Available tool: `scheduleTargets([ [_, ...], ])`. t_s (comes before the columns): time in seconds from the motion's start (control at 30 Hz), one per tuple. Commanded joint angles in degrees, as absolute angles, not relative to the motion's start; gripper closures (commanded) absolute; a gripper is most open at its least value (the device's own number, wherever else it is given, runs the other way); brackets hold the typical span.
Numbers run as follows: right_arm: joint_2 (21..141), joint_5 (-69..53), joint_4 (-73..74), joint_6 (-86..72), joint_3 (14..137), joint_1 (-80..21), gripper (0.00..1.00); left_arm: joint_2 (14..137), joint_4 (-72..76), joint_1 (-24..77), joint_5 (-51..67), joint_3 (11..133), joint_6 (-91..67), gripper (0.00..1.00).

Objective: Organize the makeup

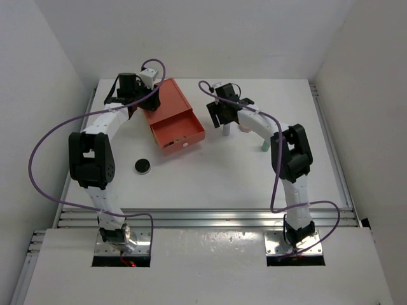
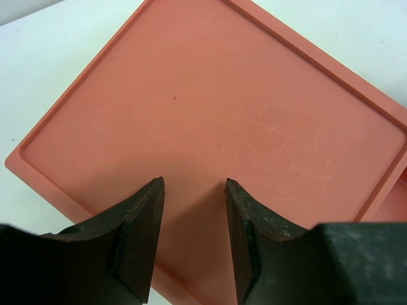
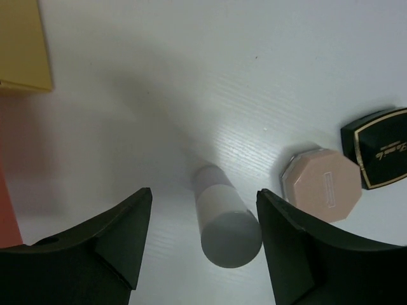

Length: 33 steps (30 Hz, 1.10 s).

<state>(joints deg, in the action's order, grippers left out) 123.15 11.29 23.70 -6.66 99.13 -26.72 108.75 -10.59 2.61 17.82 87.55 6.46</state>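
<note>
A white tube (image 3: 226, 219) stands upright on the table between the open fingers of my right gripper (image 3: 203, 192), which hovers above it without touching. A peach-pink compact (image 3: 321, 184) and a black squarish compact (image 3: 378, 147) lie just right of the tube. In the top view my right gripper (image 1: 224, 117) is above the tube (image 1: 225, 131), with the peach compact (image 1: 243, 128) beside it. A second pale tube (image 1: 264, 145) stands further right. A black round disc (image 1: 142, 166) lies at the left front. My left gripper (image 2: 194, 184) is open and empty over the orange box top (image 2: 222, 114).
The orange drawer box (image 1: 166, 105) stands at the back centre-left with its drawer (image 1: 179, 135) pulled out toward the front. Its yellow part (image 3: 22, 44) shows at the top left of the right wrist view. White walls enclose the table on three sides.
</note>
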Motion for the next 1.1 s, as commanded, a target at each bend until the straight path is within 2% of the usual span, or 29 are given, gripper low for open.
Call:
scheduleTargets([
  [0.0,122.26,10.11,24.52,-8.70,100.55,-26.54,0.34,110.57,-16.26,2.20,16.79,85.43,5.89,0.51],
  [0.07,122.25,11.68,25.13,-9.14,99.59,-26.72,0.36,110.57,-16.26,2.20,16.79,85.43,5.89,0.51],
  [0.13,121.90,13.09,25.40,-9.14,99.06,-26.63,0.44,110.57,-16.26,2.20,16.79,85.43,5.89,0.51],
  [0.17,121.90,14.14,25.40,-8.97,98.79,-26.63,0.54,110.57,-16.26,2.20,16.79,85.43,5.89,0.51],
  [0.27,121.29,15.82,24.26,-8.70,97.83,-26.72,0.72,110.57,-16.26,2.20,16.79,85.43,5.89,0.51],
  [0.3,120.85,16.08,23.82,-8.35,97.30,-26.72,0.83,110.57,-16.26,2.20,16.79,85.43,5.89,0.51],
  [0.43,119.45,17.49,23.64,-7.39,96.77,-26.72,0.98,110.57,-16.26,2.20,16.79,85.43,5.89,0.51],
  [0.67,110.75,19.42,19.78,-2.64,97.65,-28.03,1.00,111.09,-16.26,2.20,16.79,85.43,5.89,0.51],
  [0.87,103.45,16.27,9.59,-3.68,94.32,-33.13,1.00,111.62,-16.26,2.20,16.79,85.43,5.89,0.51],
  [1.07,103.27,-1.91,-1.12,-17.03,90.53,-36.12,1.00,111.62,-16.26,2.20,16.79,85.43,5.89,0.51],
])
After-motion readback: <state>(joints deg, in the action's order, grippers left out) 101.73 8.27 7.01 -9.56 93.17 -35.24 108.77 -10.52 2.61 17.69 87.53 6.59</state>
